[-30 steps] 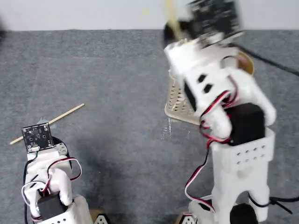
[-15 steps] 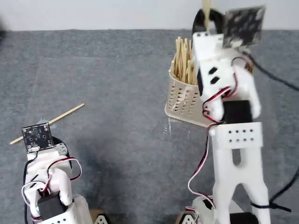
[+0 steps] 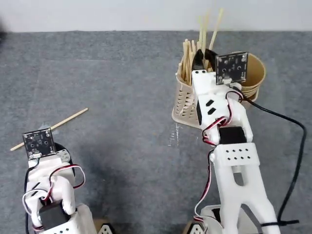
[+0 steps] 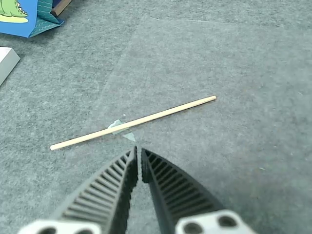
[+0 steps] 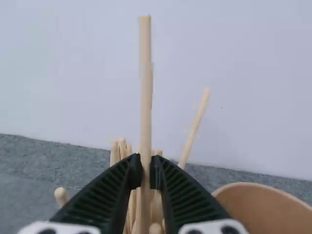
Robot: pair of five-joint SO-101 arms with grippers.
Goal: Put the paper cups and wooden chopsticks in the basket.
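The light is bright and even and comes from above, with no harsh glare. On the mat point(image 3: 122, 73) my arms cast only soft, wide shadows, and a dim patch lies well to the near side of the basket point(image 3: 187, 105), between my two bases. Just beside the basket a clear strip of tape point(image 3: 174, 132) gives a pale sheen. Behind the basket the wall point(image 3: 97, 14) is flat white. My right gripper point(image 5: 145, 170), closed on a chopstick point(image 5: 145, 73), stands dark against it. Far from the basket, the loose chopstick point(image 4: 131, 122) ahead of my left gripper point(image 4: 138, 156) throws hardly any shadow.
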